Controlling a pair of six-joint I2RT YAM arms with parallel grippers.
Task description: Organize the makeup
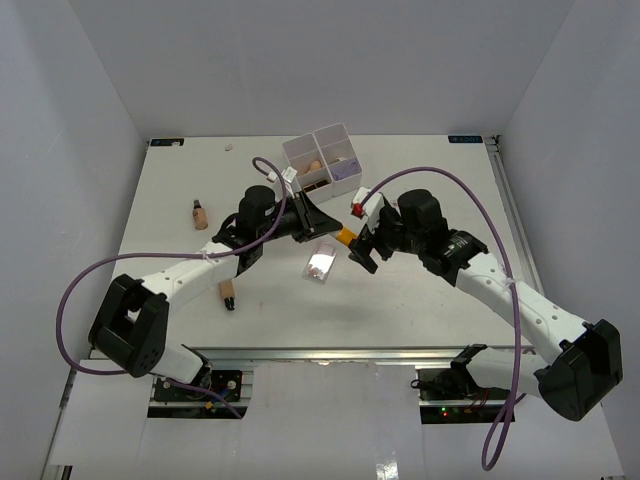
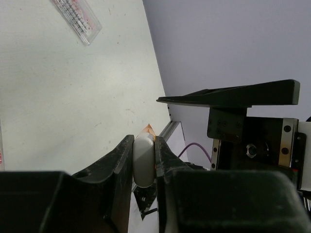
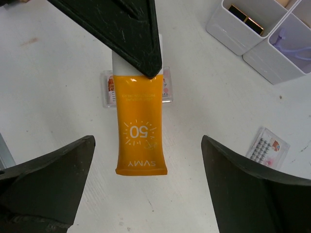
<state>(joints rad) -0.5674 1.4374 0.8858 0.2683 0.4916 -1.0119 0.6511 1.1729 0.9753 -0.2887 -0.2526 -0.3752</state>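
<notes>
Orange tube [image 3: 141, 126]: "50"; "SVMY"

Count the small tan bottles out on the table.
2. One bottle is far left of the box; the other bottle is nearer the camera, beside the left arm. The box or the arms may hide more.

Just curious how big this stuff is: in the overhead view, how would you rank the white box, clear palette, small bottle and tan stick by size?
Largest to smallest:
1. white box
2. clear palette
3. bottle and stick: they look about alike, so I won't rank them.
</notes>
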